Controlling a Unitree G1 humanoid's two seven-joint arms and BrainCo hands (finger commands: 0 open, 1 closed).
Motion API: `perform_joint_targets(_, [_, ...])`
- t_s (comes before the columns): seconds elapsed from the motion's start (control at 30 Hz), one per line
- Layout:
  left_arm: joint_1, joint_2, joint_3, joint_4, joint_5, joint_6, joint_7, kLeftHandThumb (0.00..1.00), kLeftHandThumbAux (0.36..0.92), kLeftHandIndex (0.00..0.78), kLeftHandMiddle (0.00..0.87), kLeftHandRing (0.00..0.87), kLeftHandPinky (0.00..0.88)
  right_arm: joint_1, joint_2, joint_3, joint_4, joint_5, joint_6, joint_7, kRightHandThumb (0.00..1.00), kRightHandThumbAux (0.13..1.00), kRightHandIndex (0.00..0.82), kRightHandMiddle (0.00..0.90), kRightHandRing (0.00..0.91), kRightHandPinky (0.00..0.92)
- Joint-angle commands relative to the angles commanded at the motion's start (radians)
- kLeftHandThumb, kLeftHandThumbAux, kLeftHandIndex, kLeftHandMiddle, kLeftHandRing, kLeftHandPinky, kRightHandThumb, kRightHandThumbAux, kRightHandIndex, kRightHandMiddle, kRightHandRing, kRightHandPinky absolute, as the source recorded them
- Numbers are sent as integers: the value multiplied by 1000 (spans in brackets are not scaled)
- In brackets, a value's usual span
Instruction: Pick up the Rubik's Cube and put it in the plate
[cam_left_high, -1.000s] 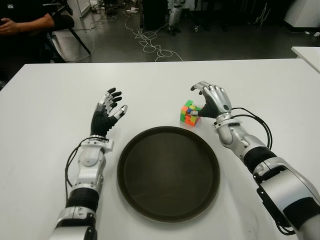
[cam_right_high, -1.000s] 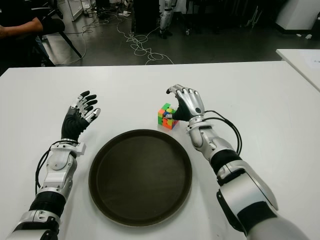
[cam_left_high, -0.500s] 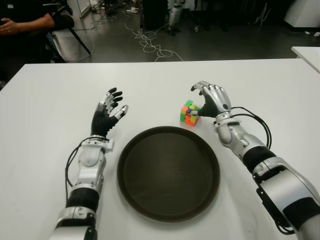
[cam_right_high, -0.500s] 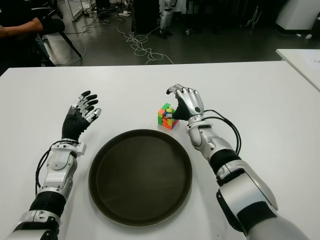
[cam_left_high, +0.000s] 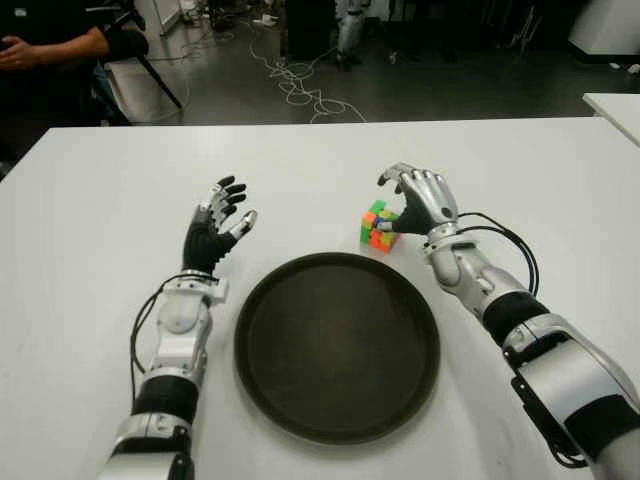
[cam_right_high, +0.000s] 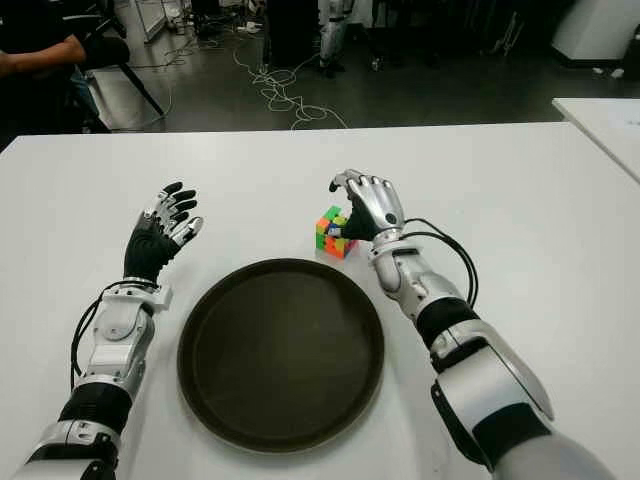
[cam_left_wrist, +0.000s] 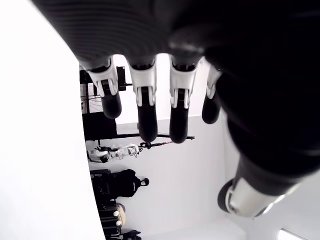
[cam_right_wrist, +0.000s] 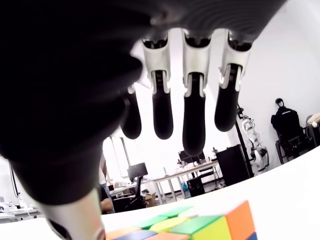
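The Rubik's Cube (cam_left_high: 375, 228) stands on the white table (cam_left_high: 100, 220) just beyond the far right rim of the round dark plate (cam_left_high: 337, 350). My right hand (cam_left_high: 400, 198) arches over the cube's right side, open. Its thumb is next to the cube's near right face. In the right wrist view its fingers (cam_right_wrist: 192, 110) hang extended above the cube (cam_right_wrist: 200, 225) without touching it. My left hand (cam_left_high: 218, 215) is held up to the left of the plate, palm inward. Its fingers (cam_left_wrist: 147, 107) are spread and hold nothing.
Beyond the table's far edge lies a dark floor with tangled cables (cam_left_high: 300, 85). A seated person's arm (cam_left_high: 50, 45) shows at the back left. The corner of another white table (cam_left_high: 615, 105) is at the right edge.
My right hand has crept slightly away from me and to the left, farther over the cube. The cube, the plate and the left hand stay where they were.
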Motion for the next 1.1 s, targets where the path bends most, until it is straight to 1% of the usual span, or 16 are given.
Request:
perform_joint_targets(0.07, [0, -1, 0, -2, -1, 2, 0, 18, 728, 141, 201, 158, 93, 2, -2, 5, -5, -2, -6, 18, 0, 850, 389, 433, 438, 429])
perform_joint_targets(0.17, [0, -3, 0, -3, -4, 2, -2, 20, 733, 138, 198, 161, 102, 6, -8, 14, -16, -4, -17, 52, 0, 845, 338, 362, 352, 323])
perform_joint_targets(0.2, [0, -4, 1, -2, -5, 1, -2, 20, 733, 138, 198, 161, 103, 7, -10, 16, -20, -5, -21, 64, 0, 845, 331, 353, 341, 309])
perform_joint_targets(0.23, [-1, -4, 1, -1, -6, 0, -2, 21, 734, 139, 199, 163, 106, 8, -12, 18, -23, -5, -24, 72, 0, 845, 314, 332, 314, 268])
perform_joint_targets(0.37, [-2, -6, 2, 0, -7, -2, -1, 23, 732, 144, 205, 167, 108, 10, -18, 24, -34, -6, -28, 108, 0, 845, 273, 286, 249, 163])
perform_joint_targets(0.47, [-2, -6, 2, 0, -6, -3, 2, 22, 726, 147, 208, 167, 104, 9, -20, 29, -41, -6, -18, 144, 0, 839, 245, 258, 211, 103])
perform_joint_targets(0.5, [-2, -6, 2, 0, -5, -3, 3, 23, 726, 146, 207, 165, 101, 9, -20, 31, -43, -6, -14, 156, 0, 831, 224, 235, 184, 71])
perform_joint_targets(0.57, [-2, -6, 2, 2, -5, -4, 4, 24, 727, 144, 205, 162, 98, 8, -20, 34, -47, -5, -4, 177, 0, 818, 197, 206, 151, 38])
perform_joint_targets(0.67, [-2, -5, 1, 2, -5, -3, 3, 29, 729, 142, 202, 159, 95, 6, -21, 38, -55, -7, 15, 208, 0, 794, 161, 168, 108, 12])
perform_joint_targets(0.73, [-2, -5, 1, 2, -6, -1, 3, 33, 732, 141, 203, 158, 94, 5, -21, 43, -57, -9, 28, 231, 0, 761, 134, 137, 71, 6])
perform_joint_targets(0.8, [-3, -5, 0, 1, -6, 0, 3, 38, 732, 143, 208, 163, 97, 5, -21, 46, -58, -9, 35, 249, 0, 718, 91, 83, 28, 2])
perform_joint_targets(0.9, [-2, -6, 0, -1, -7, 1, 4, 39, 729, 148, 216, 169, 102, 6, -23, 49, -60, -9, 39, 267, 0, 682, 44, 33, 9, 0])
perform_joint_targets(1.0, [-1, -7, 0, -2, -7, -1, 4, 29, 730, 151, 219, 169, 94, 6, -27, 54, -62, -14, 39, 277, 0, 650, 14, 10, 2, 0])
perform_joint_targets(1.1, [-1, -7, 0, 0, -9, -5, 1, 24, 736, 149, 218, 167, 91, 6, -30, 59, -64, -16, 38, 288, 0, 609, 4, 3, 0, 0])
